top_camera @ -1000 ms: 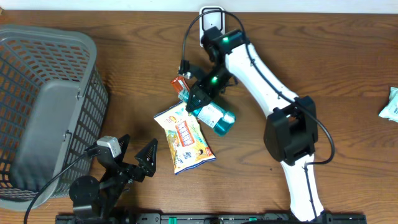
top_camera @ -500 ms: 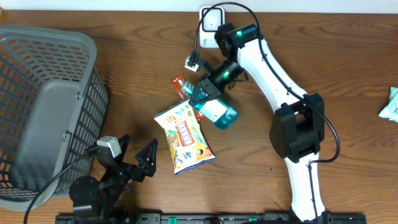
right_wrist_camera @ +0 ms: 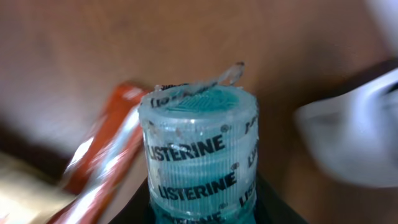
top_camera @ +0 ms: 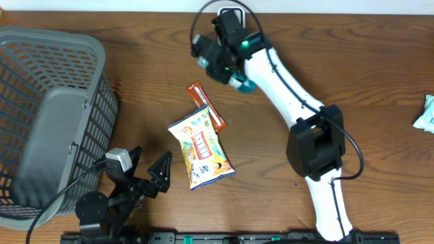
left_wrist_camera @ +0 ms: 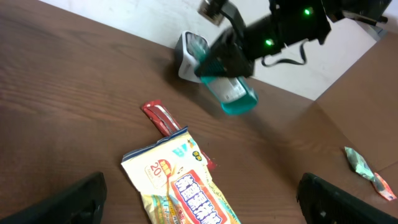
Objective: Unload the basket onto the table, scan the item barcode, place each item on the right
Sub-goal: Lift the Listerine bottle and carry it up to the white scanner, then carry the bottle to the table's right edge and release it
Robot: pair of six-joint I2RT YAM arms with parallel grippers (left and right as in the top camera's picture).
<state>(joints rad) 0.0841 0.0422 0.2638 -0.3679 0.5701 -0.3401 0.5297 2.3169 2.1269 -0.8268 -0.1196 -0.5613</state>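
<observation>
Teal mouthwash bottle (top_camera: 242, 83), overhead: where now? (Kim)
Up at the far edge, just beside the white scanner (top_camera: 230, 17), clamped in the right gripper (top_camera: 227, 68). A second ago it was already held up, next to the snack bag (top_camera: 201, 150) and over the red stick packet (top_camera: 205, 105). That packet is now uncovered except under the bag's top corner. (Jo)
Anything else shifted? (Kim)
No. Snack bag same spot, grey basket (top_camera: 47, 115) same at left. The left gripper (top_camera: 153, 163) is where it was at the near edge, jaws spread wide, nothing in them. Small green packet (top_camera: 426, 114) at the right edge, unchanged. (Jo)
Left wrist? (Kim)
Bottle off the table (left_wrist_camera: 62, 93), tilted, white label showing, right in front of the scanner; touching or not, cannot tell. Red packet and snack bag lie nearer the camera, the packet partly under the bag's top corner. Own fingers (left_wrist_camera: 74, 199) far apart at both lower corners. (Jo)
Right wrist? (Kim)
Cap (right_wrist_camera: 199, 149) fills the frame, LISTERINE on it, torn seal tab (right_wrist_camera: 217, 78) on top. Dark jaws hug the bottle below the cap. Blurred red packet left, blurred white scanner right. (Jo)
</observation>
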